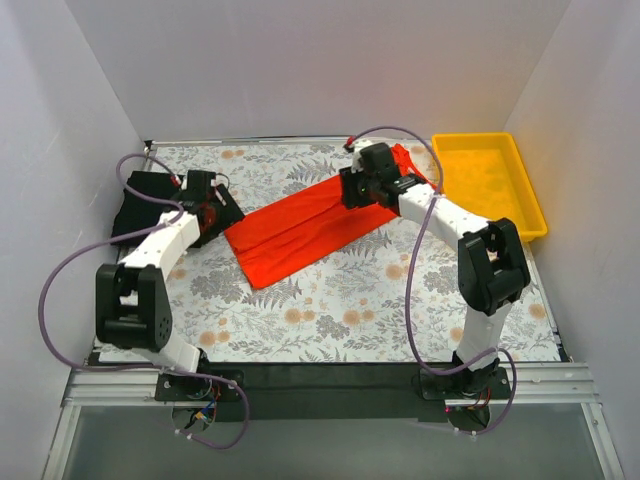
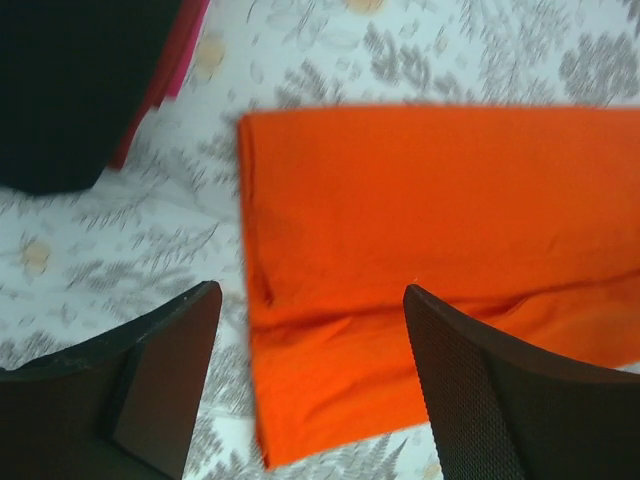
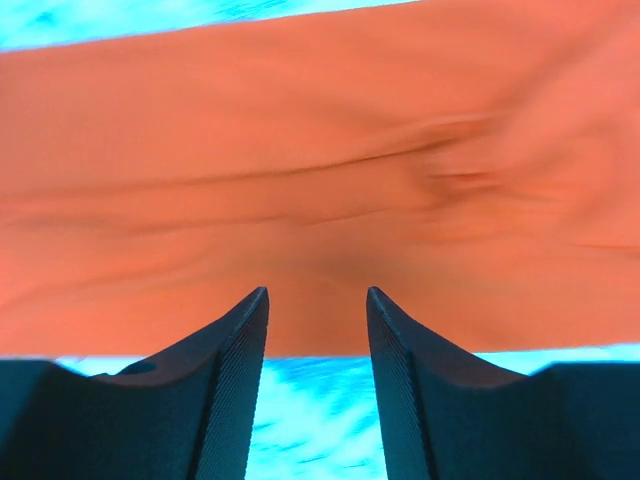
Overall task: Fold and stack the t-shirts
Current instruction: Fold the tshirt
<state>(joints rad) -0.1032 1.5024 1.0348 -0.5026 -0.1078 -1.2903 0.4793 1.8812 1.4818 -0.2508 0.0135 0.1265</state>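
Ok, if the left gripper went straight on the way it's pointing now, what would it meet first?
The orange-red t-shirt: its folded end lies straight ahead of the left gripper, whose jaws stand open. How far off the cloth is, the wrist view does not show.

table (image 1: 330, 310): floral | on it: orange-red t-shirt (image 1: 300, 230), folded dark t-shirts (image 1: 140, 200), yellow tray (image 1: 527, 190)

The t-shirt (image 1: 300, 232) lies between the shirt stack (image 1: 140, 200) on its left and the tray (image 1: 488, 180) on its right.
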